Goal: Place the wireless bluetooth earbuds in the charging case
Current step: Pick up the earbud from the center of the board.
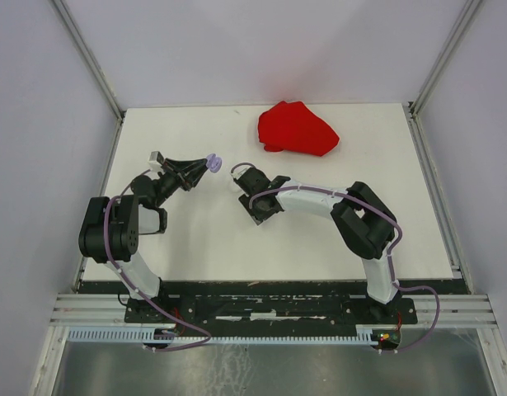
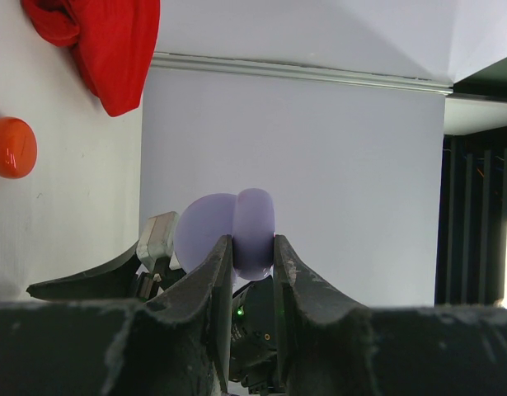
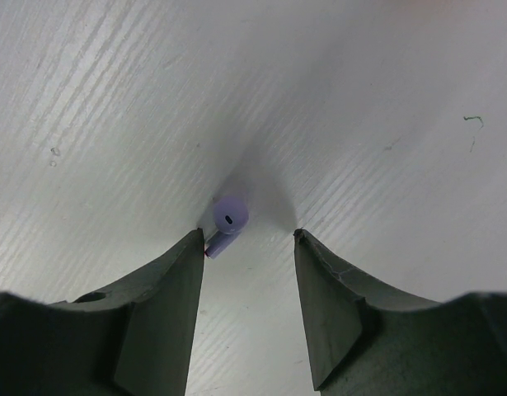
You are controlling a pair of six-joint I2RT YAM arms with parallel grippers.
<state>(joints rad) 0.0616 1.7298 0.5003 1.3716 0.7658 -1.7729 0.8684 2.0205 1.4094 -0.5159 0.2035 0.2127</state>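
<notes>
I have the left end effector [image 2: 251,242] clamped on the lilac charging case [image 2: 237,221]. It is held up off the table, apparently lid-open, so it can take an earbud. My right end effector [image 3: 246,238] hangs half-wide over the lilac earbud [image 3: 227,219], which lies on the table [image 3: 360,99] just beside one finger, ready for pinching.

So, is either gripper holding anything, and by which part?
The left gripper clamps the lilac case by one edge. The right gripper is open and empty; a lilac earbud lies on the table just ahead.
</notes>
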